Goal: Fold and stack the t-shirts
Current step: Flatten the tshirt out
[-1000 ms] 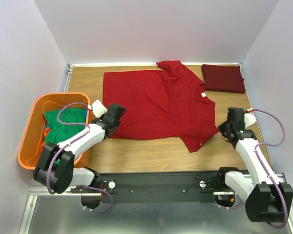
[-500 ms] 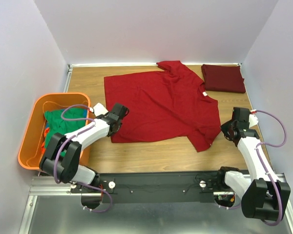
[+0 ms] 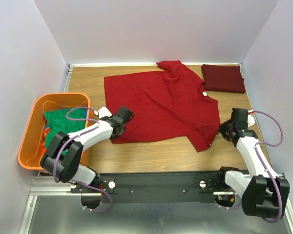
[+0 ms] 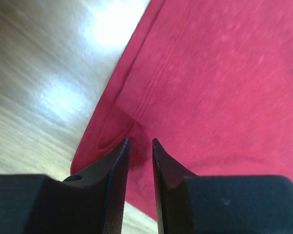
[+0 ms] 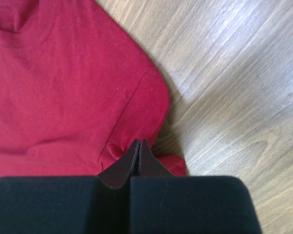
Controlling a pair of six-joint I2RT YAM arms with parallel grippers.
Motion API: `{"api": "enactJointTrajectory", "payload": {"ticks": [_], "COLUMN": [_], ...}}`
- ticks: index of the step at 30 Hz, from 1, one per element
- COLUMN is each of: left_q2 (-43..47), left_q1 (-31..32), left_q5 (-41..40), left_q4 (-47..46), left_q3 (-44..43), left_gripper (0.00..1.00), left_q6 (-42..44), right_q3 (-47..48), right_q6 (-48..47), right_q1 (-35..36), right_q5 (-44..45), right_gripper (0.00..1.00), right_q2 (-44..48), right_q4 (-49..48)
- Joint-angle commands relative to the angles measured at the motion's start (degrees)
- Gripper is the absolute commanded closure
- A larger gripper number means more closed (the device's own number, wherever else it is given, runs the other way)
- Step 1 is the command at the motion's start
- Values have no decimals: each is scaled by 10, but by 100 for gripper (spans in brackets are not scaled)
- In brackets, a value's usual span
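Observation:
The bright red t-shirt [image 3: 161, 105] lies spread flat on the wooden table. My left gripper [image 3: 128, 116] sits over its near left corner. In the left wrist view its jaws [image 4: 140, 141] stand a little apart above the hem of the red t-shirt [image 4: 224, 87], with nothing pinched between them. My right gripper [image 3: 223, 130] is at the near right sleeve. There its jaws [image 5: 138, 141] are shut, tips on a pucker of the red t-shirt [image 5: 63, 87]. A dark maroon t-shirt [image 3: 223, 78] lies folded at the back right. Green t-shirts [image 3: 63, 123] lie in the tub.
The orange plastic tub [image 3: 27, 141] stands at the table's left edge, beside the left arm. White walls close in the back and both sides. Bare wood [image 3: 151, 153] runs between the red shirt and the arms' base rail.
The red shirt was dragged a little to the right, then came to rest. My left gripper slid further onto its corner and its jaws parted slightly. The right gripper barely moved.

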State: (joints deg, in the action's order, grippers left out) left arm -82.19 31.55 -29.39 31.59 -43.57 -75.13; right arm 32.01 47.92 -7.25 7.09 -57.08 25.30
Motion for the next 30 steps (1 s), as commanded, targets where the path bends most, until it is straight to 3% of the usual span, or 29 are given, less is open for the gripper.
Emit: {"api": "enactJointTrajectory", "payload": {"ticks": [1,8,17,24,30], "left_q2": [15,58,111,150,92], "left_q1": [20,44,61,60,59], "left_q5": [4,13,18,-20,-55], "left_q4": [16,31,36,43,74], "left_q3": [9,28,89,60,-2], "left_gripper": [69,77,79,61,60], "left_q6": [-20,-25,-37,-37,-41], "right_q3": [-12,-14,-20,-22,-22], "right_q6": [-6,-8,-9,-9,-9], "right_q1": [-2,-2,-2,-3,-2], "right_q5": [-17,-20,-27,-32,-31], "right_gripper": [99,99,99,99,99], "right_q2": [-3,-1,1,2,3], "right_q4": [-17,-20,-23,-25,-27]}}
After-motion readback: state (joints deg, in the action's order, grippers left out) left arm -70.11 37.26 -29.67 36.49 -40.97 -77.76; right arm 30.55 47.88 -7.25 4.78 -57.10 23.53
